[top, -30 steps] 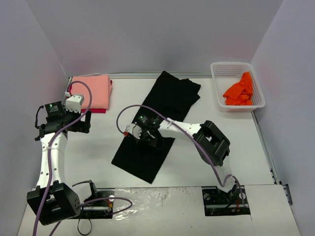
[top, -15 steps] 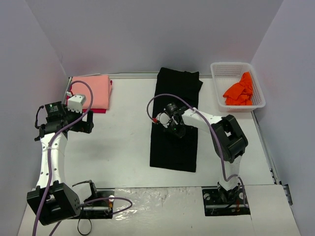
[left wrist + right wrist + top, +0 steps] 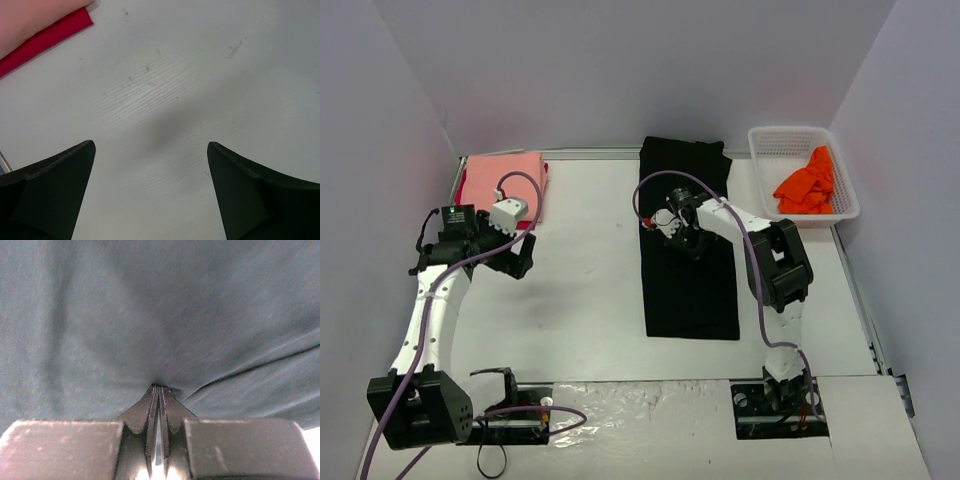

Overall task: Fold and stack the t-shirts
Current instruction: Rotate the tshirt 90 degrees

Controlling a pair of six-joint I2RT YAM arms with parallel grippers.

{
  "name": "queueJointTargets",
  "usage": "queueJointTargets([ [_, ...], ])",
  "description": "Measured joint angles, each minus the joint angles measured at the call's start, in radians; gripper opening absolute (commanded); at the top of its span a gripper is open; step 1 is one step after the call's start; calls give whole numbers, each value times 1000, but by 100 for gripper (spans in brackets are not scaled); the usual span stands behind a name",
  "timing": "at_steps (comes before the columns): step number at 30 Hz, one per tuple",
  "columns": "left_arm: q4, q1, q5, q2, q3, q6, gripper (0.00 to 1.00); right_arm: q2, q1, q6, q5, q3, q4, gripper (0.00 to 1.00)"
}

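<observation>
The large black t-shirt (image 3: 690,270) lies as a long folded strip down the middle of the table. My right gripper (image 3: 682,232) is shut on it near its upper left part; in the right wrist view the closed fingertips (image 3: 159,388) pinch a small peak of the black cloth (image 3: 150,315). The salmon-pink shirt (image 3: 500,178) lies folded at the back left on the red shirt (image 3: 528,224), whose edge also shows in the left wrist view (image 3: 50,36). My left gripper (image 3: 516,262) (image 3: 150,150) is open and empty over bare table. The orange shirt (image 3: 807,183) lies crumpled in the basket.
The white mesh basket (image 3: 790,132) stands at the back right against the right wall. Grey walls close in the table on the left, back and right. Purple cables loop over both arms.
My right gripper has dragged the black shirt to the right and swung it from a slant to lie straight. My left arm has moved right.
</observation>
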Motion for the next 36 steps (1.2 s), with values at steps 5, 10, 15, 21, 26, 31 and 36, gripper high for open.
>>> queueJointTargets([
  [5, -2, -32, -21, 24, 0, 19, 94, 66, -8, -2, -1, 105, -26, 0],
  [10, -3, -68, -42, 33, 2, 35, 94, 103, -14, -5, 0, 166, -31, 0],
  [15, -4, -90, -53, 62, 13, 41, 94, 146, -26, -7, 0, 236, -50, 0],
  [21, -6, -97, -59, 69, 13, 42, 94, 207, -49, -10, 2, 336, -65, 0],
  [26, -6, -97, -66, 69, 13, 42, 94, 258, -59, -14, 13, 423, -66, 0],
  [31, -7, -97, -74, 69, 13, 45, 94, 277, -63, -14, 13, 457, -68, 0],
  [36, -12, -97, -73, 69, 13, 47, 94, 259, -63, -13, 7, 431, -62, 0],
])
